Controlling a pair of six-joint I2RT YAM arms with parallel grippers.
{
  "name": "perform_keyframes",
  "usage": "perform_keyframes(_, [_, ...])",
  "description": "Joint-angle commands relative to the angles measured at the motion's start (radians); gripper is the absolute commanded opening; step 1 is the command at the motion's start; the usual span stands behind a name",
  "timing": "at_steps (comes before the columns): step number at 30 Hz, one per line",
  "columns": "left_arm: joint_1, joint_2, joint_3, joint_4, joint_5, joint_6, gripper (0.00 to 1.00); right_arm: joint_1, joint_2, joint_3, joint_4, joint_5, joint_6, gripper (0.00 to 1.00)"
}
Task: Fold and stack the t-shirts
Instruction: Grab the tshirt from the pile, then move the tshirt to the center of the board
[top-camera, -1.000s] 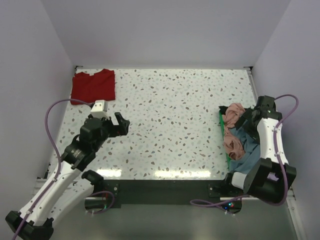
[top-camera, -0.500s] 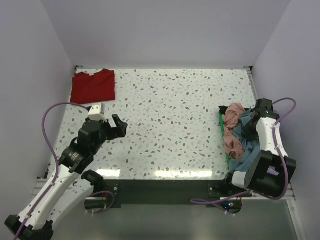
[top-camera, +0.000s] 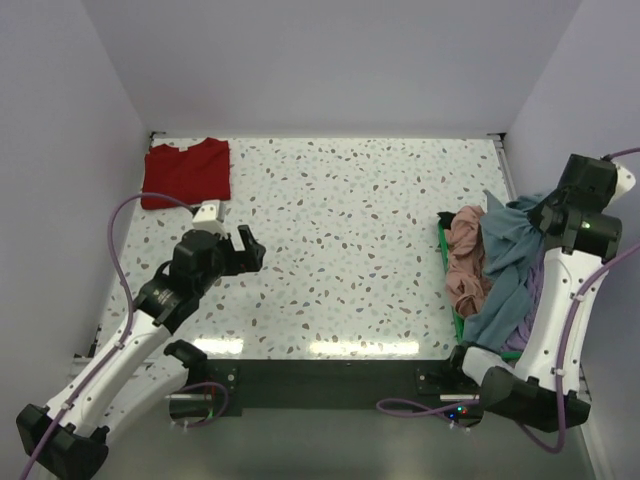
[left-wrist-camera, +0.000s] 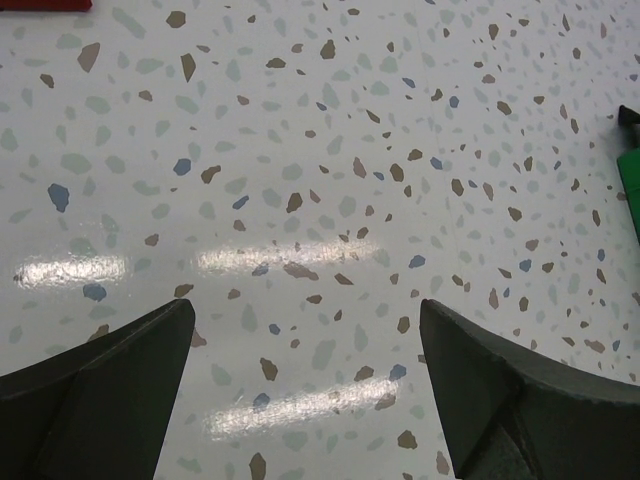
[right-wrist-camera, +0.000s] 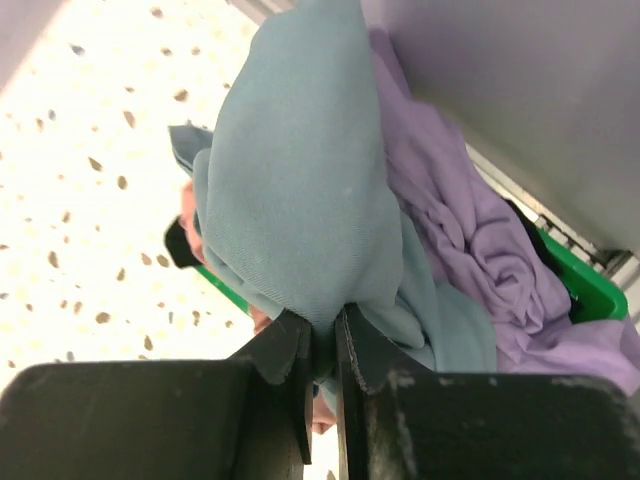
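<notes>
A folded red t-shirt (top-camera: 186, 172) lies flat at the table's back left corner. At the right edge, my right gripper (top-camera: 550, 210) is raised and shut on a bunch of the slate-blue t-shirt (top-camera: 508, 255). The shirt hangs from it down into the green bin (top-camera: 447, 270). In the right wrist view the blue cloth (right-wrist-camera: 300, 170) is pinched between the fingers of the gripper (right-wrist-camera: 325, 335). A salmon-pink shirt (top-camera: 466, 262) and a lavender shirt (right-wrist-camera: 470, 250) lie crumpled in the bin. My left gripper (top-camera: 240, 255) hovers open over bare table (left-wrist-camera: 305, 320), empty.
The speckled table (top-camera: 350, 230) is walled on the left, back and right. The right arm stands close against the right wall. The green bin's rim (right-wrist-camera: 585, 290) shows under the lavender cloth. The left arm's cable loops near the red shirt.
My right gripper has shut on the slate-blue shirt and risen, pulling it up out of the pile. The left gripper shifted slightly and stays open.
</notes>
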Motion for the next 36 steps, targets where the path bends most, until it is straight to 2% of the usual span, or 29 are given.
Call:
perform_keyframes(1, [-0.001, -0.002, 0.043, 0.062, 0.026, 0.011, 1.0, -0.001, -0.018, 0.126, -0.014, 0.021, 0.036, 0.0])
perform_keyframes(8, [-0.001, -0.02, 0.071, 0.041, 0.038, 0.012, 1.0, -0.001, 0.029, 0.381, 0.052, -0.111, 0.025, 0.0])
perform_keyframes(13, [-0.001, -0.042, 0.086, 0.024, 0.034, 0.015, 1.0, -0.002, 0.105, 0.642, 0.127, -0.36, 0.028, 0.0])
perform_keyframes(16, [-0.001, -0.048, 0.091, 0.014, 0.032, 0.014, 1.0, -0.001, 0.138, 0.728, 0.223, -0.529, 0.051, 0.0])
perform_keyframes(19, [-0.001, -0.06, 0.091, 0.002, 0.035, 0.012, 1.0, -0.001, 0.146, 0.734, 0.401, -0.716, 0.126, 0.0])
perform_keyframes(22, [-0.001, -0.083, 0.085, 0.011, 0.044, 0.017, 1.0, 0.001, 0.183, 0.766, 0.638, -0.896, 0.334, 0.0])
perform_keyframes(27, [-0.001, -0.1, 0.088, 0.017, 0.048, 0.015, 1.0, 0.003, 0.273, 0.945, 0.8, -0.982, 0.504, 0.0])
perform_keyframes(31, [-0.001, -0.091, 0.091, 0.027, 0.057, 0.003, 1.0, 0.003, 0.316, 1.006, 0.94, -1.008, 0.681, 0.0])
perform_keyframes(36, [-0.001, -0.072, 0.101, 0.034, 0.084, -0.031, 1.0, 0.019, 0.341, 0.995, 0.965, -1.027, 0.686, 0.0])
